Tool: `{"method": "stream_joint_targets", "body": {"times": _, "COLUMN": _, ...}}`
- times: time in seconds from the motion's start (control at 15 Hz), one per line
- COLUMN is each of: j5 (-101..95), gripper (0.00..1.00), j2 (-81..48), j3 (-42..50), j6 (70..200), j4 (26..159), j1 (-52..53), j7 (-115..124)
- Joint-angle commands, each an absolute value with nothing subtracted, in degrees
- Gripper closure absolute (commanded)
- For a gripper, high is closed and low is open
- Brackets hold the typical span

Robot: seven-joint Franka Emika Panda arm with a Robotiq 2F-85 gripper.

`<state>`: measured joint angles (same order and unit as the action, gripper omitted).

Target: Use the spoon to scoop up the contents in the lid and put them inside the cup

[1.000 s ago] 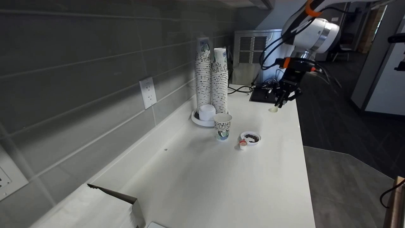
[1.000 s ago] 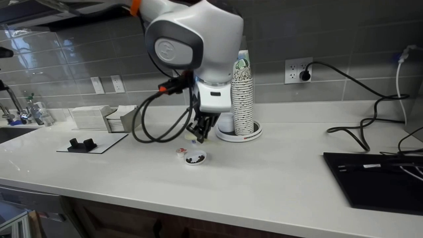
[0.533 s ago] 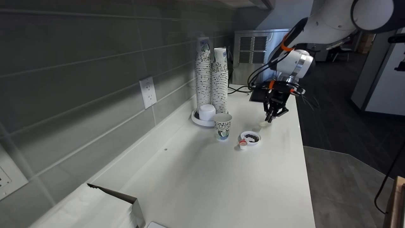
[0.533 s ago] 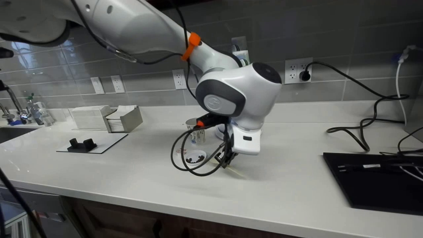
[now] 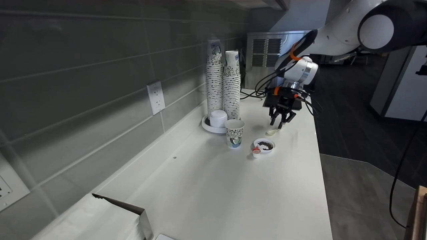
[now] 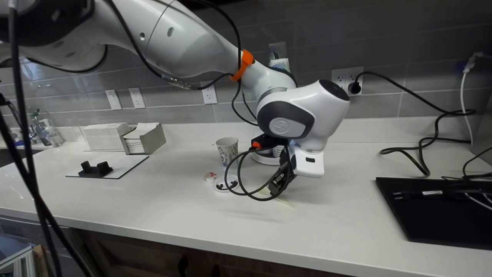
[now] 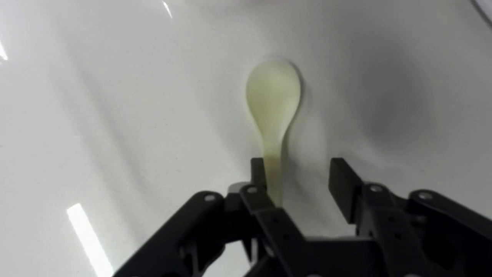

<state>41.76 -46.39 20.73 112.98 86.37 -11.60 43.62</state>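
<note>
On the white bench (image 5: 230, 200), near the lid (image 5: 257, 142) and apparently flat, lies the spoon (image 7: 273, 127); the end effector (image 7: 298, 169) is low at its handle with the two jaws wide apart, so it does not grip it; the handle shows between the jaws, very close to one of them, but if they touch, I cannot tell. Concerning the progress, I judge that the task is not finished; the contents (image 5: 267, 144) are in the lid, and I see no dark piece in the bowl of the spoon; the bottom of the paper cup (image 5: 234, 135) is hidden in both exterior views, therefore I cannot say whether anything is inside; what is left, in my opinion, is to grip the handle, to scoop from the lid and to empty the spoon into the cup. As for the appearance, the spoon is pale cream-yellow and smooth, with an oval bowl and a narrow handle; the contents are small brown-black lumps, which form a curve and leave some white floor visible; the lid is round, shallow and white, just beside a small white tub (image 5: 256, 154) with a red mark; the cup stands upright nearby, with a dark curling pattern on its side.
</note>
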Motion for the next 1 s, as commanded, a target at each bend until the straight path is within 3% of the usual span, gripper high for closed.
{"method": "stream_joint_targets", "body": {"times": 0.0, "j5": 32.80, "gripper": 0.21, "j2": -42.69, "j3": 18.78, "j6": 107.71, "j4": 83.60, "j1": -13.00, "j7": 44.26}}
{"method": "stream_joint_targets", "body": {"times": 0.13, "j5": 26.37, "gripper": 0.07, "j2": -37.93, "j3": 18.35, "j6": 103.13, "j4": 85.65, "j1": -12.50, "j7": 41.39}}
{"method": "stream_joint_targets", "body": {"times": 0.27, "j5": 20.07, "gripper": 0.00, "j2": -33.24, "j3": 18.15, "j6": 99.68, "j4": 88.12, "j1": -11.34, "j7": 39.82}}
{"method": "stream_joint_targets", "body": {"times": 0.93, "j5": -12.26, "gripper": 0.00, "j2": -2.82, "j3": 15.16, "j6": 96.83, "j4": 114.82, "j1": -3.16, "j7": 34.19}}
